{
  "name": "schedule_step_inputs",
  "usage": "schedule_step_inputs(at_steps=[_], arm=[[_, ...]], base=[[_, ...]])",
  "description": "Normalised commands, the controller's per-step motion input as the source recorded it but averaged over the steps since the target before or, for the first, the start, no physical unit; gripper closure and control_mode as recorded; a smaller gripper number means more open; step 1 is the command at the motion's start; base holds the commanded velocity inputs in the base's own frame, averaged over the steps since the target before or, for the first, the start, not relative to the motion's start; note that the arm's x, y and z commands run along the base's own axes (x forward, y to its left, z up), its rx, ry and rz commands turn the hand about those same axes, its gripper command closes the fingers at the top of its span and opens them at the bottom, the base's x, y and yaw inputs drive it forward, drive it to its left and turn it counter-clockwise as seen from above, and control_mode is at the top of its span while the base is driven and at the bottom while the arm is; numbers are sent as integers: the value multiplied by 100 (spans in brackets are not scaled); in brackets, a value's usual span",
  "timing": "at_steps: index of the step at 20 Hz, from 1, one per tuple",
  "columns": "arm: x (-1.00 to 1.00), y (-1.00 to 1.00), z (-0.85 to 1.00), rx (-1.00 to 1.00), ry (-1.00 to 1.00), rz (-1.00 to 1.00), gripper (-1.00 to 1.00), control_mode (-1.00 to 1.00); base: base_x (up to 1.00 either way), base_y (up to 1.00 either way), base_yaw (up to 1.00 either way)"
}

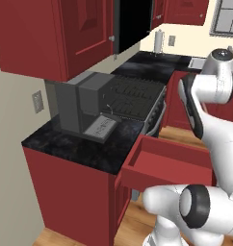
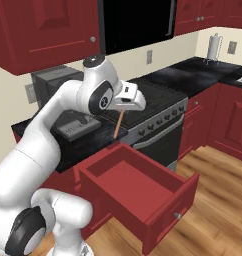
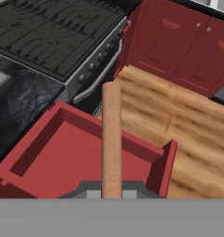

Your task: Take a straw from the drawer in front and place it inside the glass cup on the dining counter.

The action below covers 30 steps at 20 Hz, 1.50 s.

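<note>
My gripper [image 2: 124, 109] hangs above the open drawer [image 2: 138, 190], shut on the straw [image 2: 118, 125]. The straw is a thin tan stick that points down from the fingers toward the drawer's back edge. In the hand view the straw [image 3: 111, 134] runs straight up from between the fingertips of the gripper [image 3: 111, 192], over the bare red inside of the drawer [image 3: 81, 152]. From the left base view the drawer [image 1: 166, 166] stands pulled out from the red cabinet below the black counter. The glass cup and the dining counter are out of view.
A stove [image 2: 158, 102] with dark grates sits right of the drawer. A grey coffee machine [image 1: 82, 108] stands on the black counter [image 1: 75, 144]. Red wall cabinets [image 1: 51, 33] hang overhead. Wood floor [image 3: 192, 125] lies beyond the drawer front. A paper towel roll [image 2: 213, 47] stands far back.
</note>
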Motion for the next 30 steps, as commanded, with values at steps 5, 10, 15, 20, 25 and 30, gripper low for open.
schedule_step_inputs(at_steps=[5, 10, 15, 20, 25, 30], arm=[[-1, 19, 0, 10, 7, -11, 100, -100], [0, 6, -2, 11, 10, -2, 100, -100], [-2, 0, 0, 2, 5, 0, 100, -100], [-10, 0, 0, 0, 0, 0, 100, 100], [0, 0, 0, 0, 0, 0, 100, 100], [0, 0, 0, 0, 0, 0, 100, 100]], base=[[0, 0, 0], [0, 0, 0], [0, 0, 0], [-80, 0, -5], [-100, 5, -8], [-77, 0, -41]])
